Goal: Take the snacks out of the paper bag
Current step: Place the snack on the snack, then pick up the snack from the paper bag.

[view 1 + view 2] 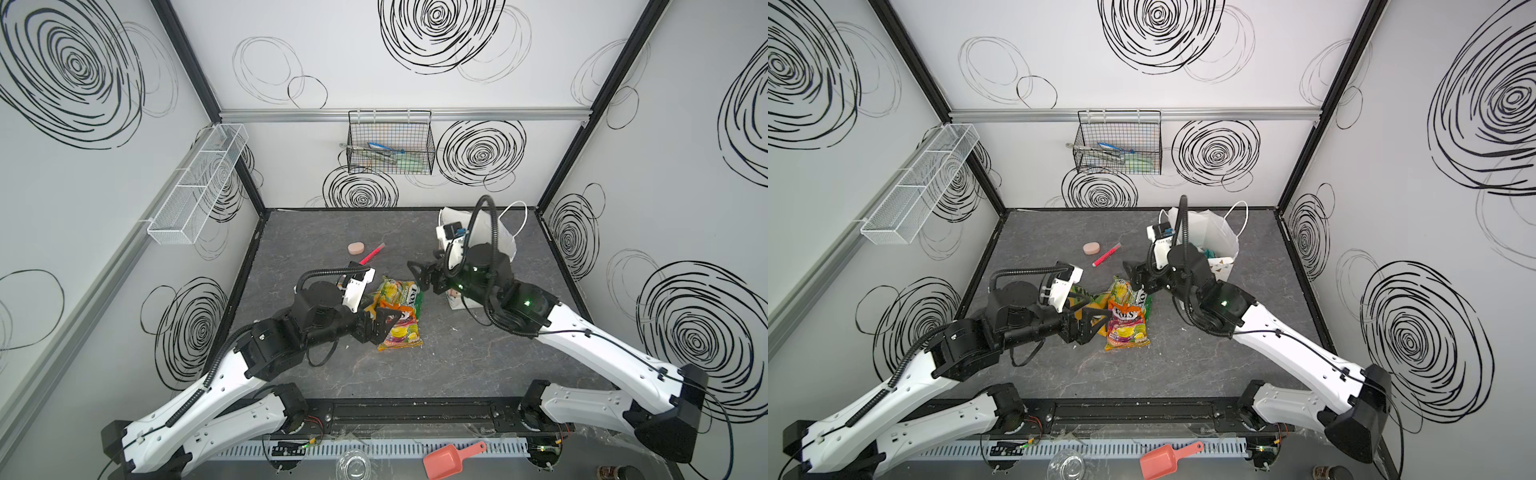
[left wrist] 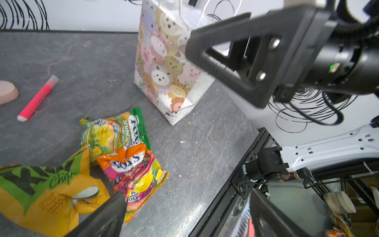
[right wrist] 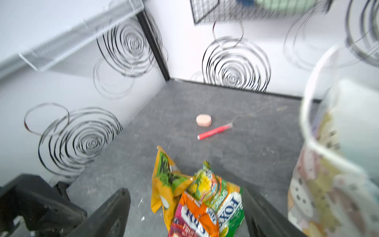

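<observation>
Three snacks lie heaped mid-table: a yellow-green chips packet (image 2: 51, 195), a green FOX'S packet (image 1: 405, 291) and an orange-multicolour FOX'S packet (image 1: 401, 330). In both top views the white paper bag (image 1: 505, 237) (image 1: 1214, 237) stands upright at the back right, with something teal (image 1: 1208, 252) showing inside it. My left gripper (image 1: 388, 326) (image 2: 187, 203) hangs open at the heap's left edge, one finger over the chips packet, holding nothing. The right gripper (image 1: 420, 279) (image 3: 186, 197) is open just above the heap's far end, beside the bag (image 3: 328, 164), with the packets lying loose below its jaws.
A pink oval bar (image 1: 356, 248) and a red marker (image 1: 372, 254) lie behind the heap. A black wire basket (image 1: 390, 149) hangs on the back wall and a white mesh shelf (image 1: 195, 187) on the left wall. A pink scoop (image 1: 446, 459) lies beyond the front rail.
</observation>
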Controlling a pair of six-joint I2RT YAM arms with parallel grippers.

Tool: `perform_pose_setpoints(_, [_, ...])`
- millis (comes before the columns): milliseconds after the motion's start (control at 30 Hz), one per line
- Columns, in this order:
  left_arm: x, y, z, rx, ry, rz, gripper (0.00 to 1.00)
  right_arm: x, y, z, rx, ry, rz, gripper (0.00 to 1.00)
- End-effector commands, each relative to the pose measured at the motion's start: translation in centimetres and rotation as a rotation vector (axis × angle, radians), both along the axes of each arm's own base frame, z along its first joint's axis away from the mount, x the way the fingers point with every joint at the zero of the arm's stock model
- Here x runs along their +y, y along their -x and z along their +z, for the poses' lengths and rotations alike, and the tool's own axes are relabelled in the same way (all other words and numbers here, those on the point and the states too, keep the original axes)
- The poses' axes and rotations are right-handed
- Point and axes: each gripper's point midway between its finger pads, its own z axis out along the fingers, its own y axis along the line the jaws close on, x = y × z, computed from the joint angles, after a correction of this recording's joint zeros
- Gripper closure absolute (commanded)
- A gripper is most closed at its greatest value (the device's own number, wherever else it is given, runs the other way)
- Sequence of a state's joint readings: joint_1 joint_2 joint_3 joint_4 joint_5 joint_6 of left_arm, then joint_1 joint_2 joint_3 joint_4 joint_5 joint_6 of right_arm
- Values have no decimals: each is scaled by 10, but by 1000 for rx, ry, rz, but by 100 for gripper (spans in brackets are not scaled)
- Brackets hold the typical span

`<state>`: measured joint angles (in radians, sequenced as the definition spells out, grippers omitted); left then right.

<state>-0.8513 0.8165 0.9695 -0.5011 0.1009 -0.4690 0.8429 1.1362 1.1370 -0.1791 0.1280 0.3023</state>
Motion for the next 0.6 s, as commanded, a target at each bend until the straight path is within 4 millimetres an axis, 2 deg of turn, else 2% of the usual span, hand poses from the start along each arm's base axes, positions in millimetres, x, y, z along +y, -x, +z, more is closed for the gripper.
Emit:
perform_pose_setpoints(0, [-15,-5,47,-131,79,-48,4,-31,-18,45,-95,-17,-90,9])
perform_pose_setpoints(133, [-30,-11,76,-186,108,-93,4,-66,-43,70,-92,-11,-181,7])
perform_pose_setpoints(200, [-42,-12,90,-211,109,-141,4,-78,-58,70,-41,4,-189,7])
perform_pose_setpoints(367, [-60,-24,119,-271,20,-202,4,-99,-93,44,161,104,-195,8])
perform_pose_setpoints(567, [-66,-37,136,-357,-61,-219,4,-128,-129,8,339,181,-245,12])
